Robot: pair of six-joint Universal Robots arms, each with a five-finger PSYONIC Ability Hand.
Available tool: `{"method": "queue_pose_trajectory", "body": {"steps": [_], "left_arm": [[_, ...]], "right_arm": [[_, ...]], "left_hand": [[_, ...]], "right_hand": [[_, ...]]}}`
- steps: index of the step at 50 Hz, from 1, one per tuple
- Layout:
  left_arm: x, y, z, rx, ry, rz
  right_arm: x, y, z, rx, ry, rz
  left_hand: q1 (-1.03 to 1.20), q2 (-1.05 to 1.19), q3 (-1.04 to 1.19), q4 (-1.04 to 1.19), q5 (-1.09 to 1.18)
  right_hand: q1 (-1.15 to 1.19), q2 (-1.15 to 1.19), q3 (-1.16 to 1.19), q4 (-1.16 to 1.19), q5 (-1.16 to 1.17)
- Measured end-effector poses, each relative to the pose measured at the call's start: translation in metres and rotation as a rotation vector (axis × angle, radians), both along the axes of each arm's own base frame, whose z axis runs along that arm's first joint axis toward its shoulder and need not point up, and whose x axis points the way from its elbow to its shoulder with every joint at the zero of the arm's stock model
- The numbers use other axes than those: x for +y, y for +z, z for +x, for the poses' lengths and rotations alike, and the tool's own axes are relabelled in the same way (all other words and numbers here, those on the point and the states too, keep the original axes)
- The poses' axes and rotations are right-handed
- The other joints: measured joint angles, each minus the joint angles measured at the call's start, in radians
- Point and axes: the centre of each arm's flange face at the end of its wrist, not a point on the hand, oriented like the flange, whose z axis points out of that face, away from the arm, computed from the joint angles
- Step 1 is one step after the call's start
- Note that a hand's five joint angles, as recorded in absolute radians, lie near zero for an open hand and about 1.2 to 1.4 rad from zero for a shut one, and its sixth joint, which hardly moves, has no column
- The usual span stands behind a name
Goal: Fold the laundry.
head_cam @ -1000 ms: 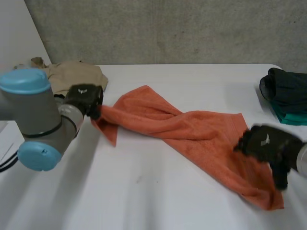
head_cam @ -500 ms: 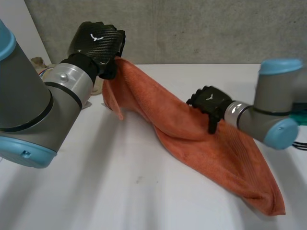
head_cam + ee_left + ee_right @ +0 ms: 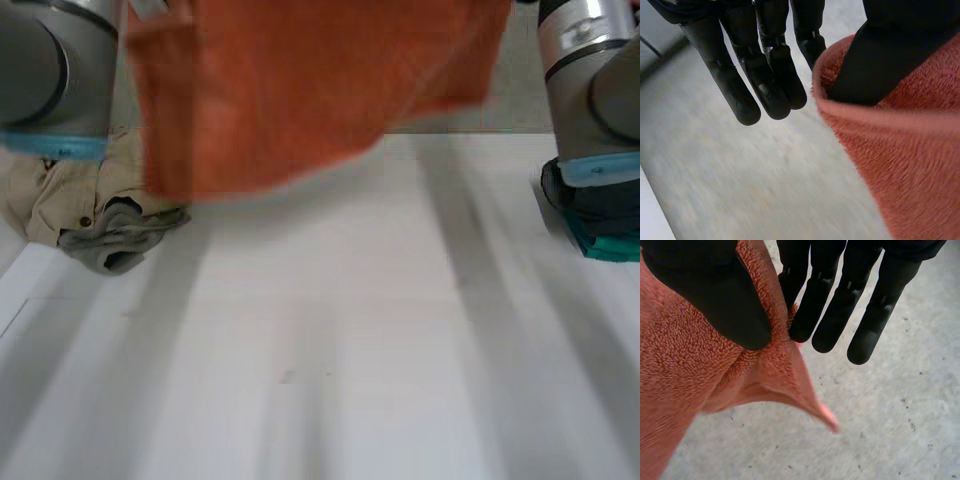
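Towel (image 3: pixel 300 90), orange terry: hangs spread across the upper middle of the head view, lifted off the table (image 3: pixel 350 350). Its lower edge dips lowest at the upper left.

Left hand (image 3: pixel 765 75): the thumb presses into the towel's rolled edge, next to the nearest finger. The other fingers are straight and apart from the cloth. It is clamped on the towel at that edge.

Right hand (image 3: pixel 840 305): the thumb and nearest finger pinch a bunched corner of the towel, and a pointed flap sticks out just below the pinch. The remaining fingers are straight and clear of the cloth.

Left arm (image 3: pixel 50 80): upper left of the head view, beside the towel.

Right arm (image 3: pixel 590 90): upper right of the head view, just beside the towel's right edge.

Beige garment (image 3: pixel 100 215): crumpled at the left edge of the table, partly covered by the left arm and the towel's low corner.

Dark garment (image 3: pixel 600 205): at the right edge of the table, under the right arm, lying on a teal cloth (image 3: pixel 610 248).

Wall (image 3: pixel 450 125): grey, behind the table and largely screened by the towel.
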Motion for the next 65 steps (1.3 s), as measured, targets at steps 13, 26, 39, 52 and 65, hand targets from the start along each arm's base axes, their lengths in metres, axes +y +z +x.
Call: {"method": "queue_pose_trajectory", "body": {"steps": [13,26,39,52,65], "left_arm": [[0.018,-0.122,-0.001,-0.13,-0.082,0.394],[0.092,-0.255,0.029,-0.352,-0.056,0.808],[0.095,-0.244,0.034,-0.339,-0.045,0.786],[0.084,-0.229,0.031,-0.315,-0.041,0.736],[0.073,-0.209,0.027,-0.288,-0.039,0.676]], "right_arm": [[0.045,-0.117,-0.017,0.183,0.014,0.446],[0.099,-0.208,-0.039,0.342,0.021,0.859],[0.071,-0.193,-0.077,0.206,0.008,1.014],[0.065,-0.209,-0.087,0.135,0.131,1.242],[0.047,-0.251,-0.077,0.126,0.149,1.246]], "left_hand": [[0.0,0.0,0.0,0.0,0.01],[0.0,0.0,0.0,0.0,0.01],[0.0,0.0,0.0,0.0,0.01],[0.0,0.0,0.0,0.0,0.01],[0.0,0.0,0.0,0.0,0.01]], "right_hand": [[0.0,0.0,0.004,0.0,0.015],[-0.261,-0.306,-0.305,-0.314,-0.265],[-0.705,-0.755,-0.761,-0.789,-0.758],[-0.686,-0.752,-0.744,-0.742,-0.682],[-0.623,-0.667,-0.672,-0.679,-0.62]]}}
